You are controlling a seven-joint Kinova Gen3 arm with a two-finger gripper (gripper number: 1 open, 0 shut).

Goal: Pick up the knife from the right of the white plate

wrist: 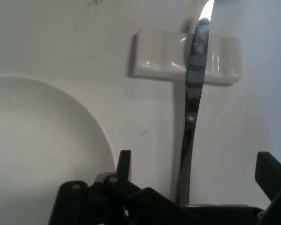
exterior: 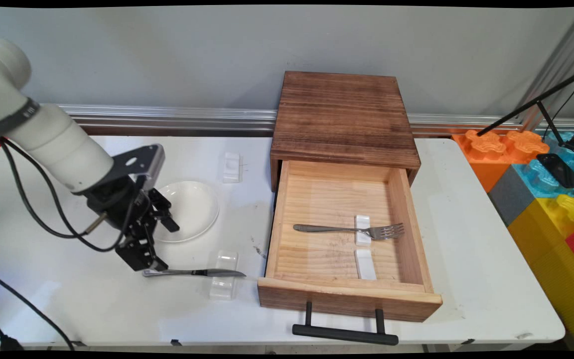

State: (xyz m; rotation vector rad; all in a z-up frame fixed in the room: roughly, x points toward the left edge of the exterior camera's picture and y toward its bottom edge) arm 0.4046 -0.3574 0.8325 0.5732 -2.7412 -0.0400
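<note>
From the main view I see my gripper (exterior: 155, 244) low over the table (exterior: 92, 299), its fingers spread apart above the handle end of a knife (exterior: 192, 272) that lies across a white rest (exterior: 223, 281), beside a white plate (exterior: 195, 209). A fork (exterior: 349, 229) lies in the open wooden drawer (exterior: 347, 294).

From the hand view, the knife (wrist: 192, 108) runs up between my open fingers (wrist: 269, 173) to the rest (wrist: 159, 58); the plate (wrist: 41, 150) sits left.

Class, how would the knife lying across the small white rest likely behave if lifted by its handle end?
The knife looks like stiff metal, so it probably won't bend. Its polished surface may be slippery. Gripped at one end, it may tip blade-down off the rest.
</note>
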